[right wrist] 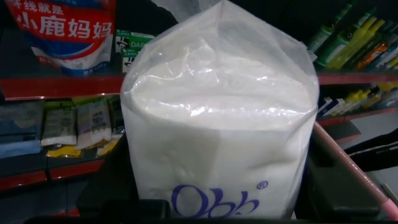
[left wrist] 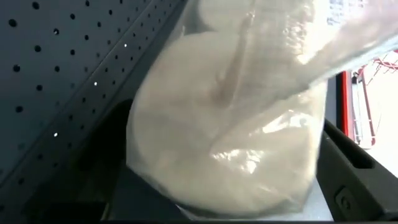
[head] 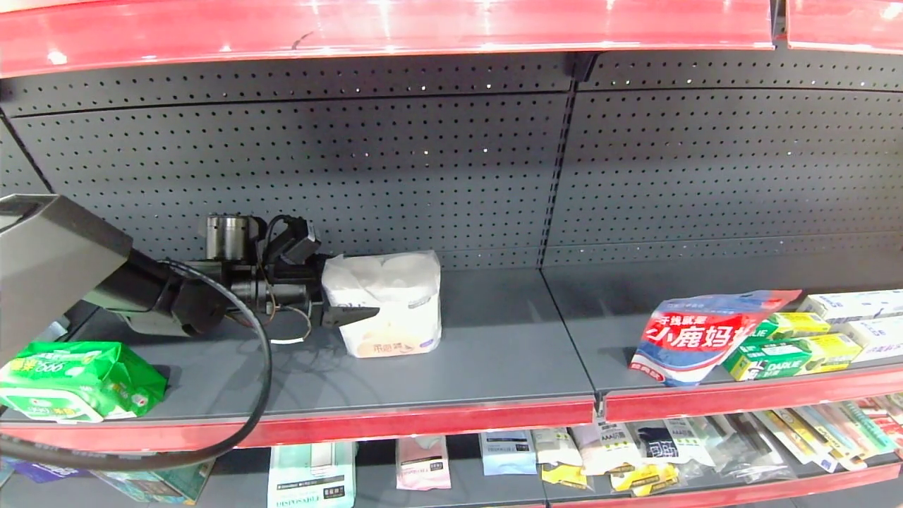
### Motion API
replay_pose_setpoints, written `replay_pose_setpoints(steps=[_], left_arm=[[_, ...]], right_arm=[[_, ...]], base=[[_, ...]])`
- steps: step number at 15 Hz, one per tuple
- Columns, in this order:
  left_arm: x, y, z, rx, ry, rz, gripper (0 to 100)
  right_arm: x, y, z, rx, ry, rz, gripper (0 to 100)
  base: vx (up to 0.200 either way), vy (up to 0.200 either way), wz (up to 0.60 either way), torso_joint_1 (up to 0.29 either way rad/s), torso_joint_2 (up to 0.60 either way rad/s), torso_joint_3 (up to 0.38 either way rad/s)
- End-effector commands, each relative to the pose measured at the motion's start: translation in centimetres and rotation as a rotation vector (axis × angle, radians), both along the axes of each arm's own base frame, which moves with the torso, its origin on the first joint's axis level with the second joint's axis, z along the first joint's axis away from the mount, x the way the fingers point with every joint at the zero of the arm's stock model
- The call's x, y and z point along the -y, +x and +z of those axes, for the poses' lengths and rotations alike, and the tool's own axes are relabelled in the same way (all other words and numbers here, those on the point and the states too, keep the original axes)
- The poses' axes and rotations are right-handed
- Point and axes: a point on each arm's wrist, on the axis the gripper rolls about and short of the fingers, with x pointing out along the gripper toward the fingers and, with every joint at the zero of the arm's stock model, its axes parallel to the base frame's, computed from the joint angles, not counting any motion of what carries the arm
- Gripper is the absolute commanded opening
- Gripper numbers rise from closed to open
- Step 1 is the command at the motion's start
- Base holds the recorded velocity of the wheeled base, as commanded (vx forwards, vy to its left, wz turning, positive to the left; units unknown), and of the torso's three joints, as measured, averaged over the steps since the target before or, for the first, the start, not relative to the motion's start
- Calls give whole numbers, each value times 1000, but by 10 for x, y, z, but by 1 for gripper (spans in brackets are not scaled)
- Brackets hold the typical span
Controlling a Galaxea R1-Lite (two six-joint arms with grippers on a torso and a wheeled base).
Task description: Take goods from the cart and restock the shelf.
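Head view: left gripper (head: 358,302) is on the shelf (head: 494,339), open around a toilet-roll pack (head: 386,302). The near finger lies across the pack's front face and the far finger is hidden behind it. The pack stands upright with its base on the shelf board, close to the pegboard back (head: 423,162). It looks about as tall as it is wide, so there's no clear long axis.

Key relation: the arm comes in from the robot's left, and the pack sits straight off the fingertips toward the robot's right. Release looks like the step in hand. The way out would be back along the shelf to the left, and a snagged wrapper could tip the pack.

Right wrist view: right gripper (right wrist: 214,186) has a second toilet-roll pack (right wrist: 217,124) between its fingers. Both sides press on the plastic, so I judge it gripped. It is held upright, off the shelf and facing it.

The left arm is nearer the shelf slot. Bare board lies between the placed pack and the red-and-blue pouch (head: 698,337), room for the second pack.

Counts:
- Toilet-roll packs: two, one per gripper.
- Green wipes pack (head: 74,381): one, at the shelf's left front, well apart from the placed pack.
- Pouch: one, leaning on the boxes.
- Green-and-yellow toothpaste boxes (head: 790,353): two.
- White boxes (head: 853,305): at least two, more may be cut off at the edge.
- Lower shelf (head: 494,494): many small packets, too jumbled to count.
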Motion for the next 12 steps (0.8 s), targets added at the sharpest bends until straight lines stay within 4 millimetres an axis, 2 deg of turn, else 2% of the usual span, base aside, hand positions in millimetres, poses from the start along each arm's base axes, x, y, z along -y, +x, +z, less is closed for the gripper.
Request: replay_pose_setpoints(steps=[1,7,12], left_arm=[[3,3,2,14,0,-5,100],[16,7,4,13,-8,-28,100],[16,11,5,24,-10,-28,100]], right_arm=[[0,0,0,-3,-1,0,0],[0,1,1,-1,-1,0,0],[0,1,2,1,-1,-6,0]], base=[[0,0,0,0,0,0],[0,0,0,0,0,0],[0,0,0,0,0,0]])
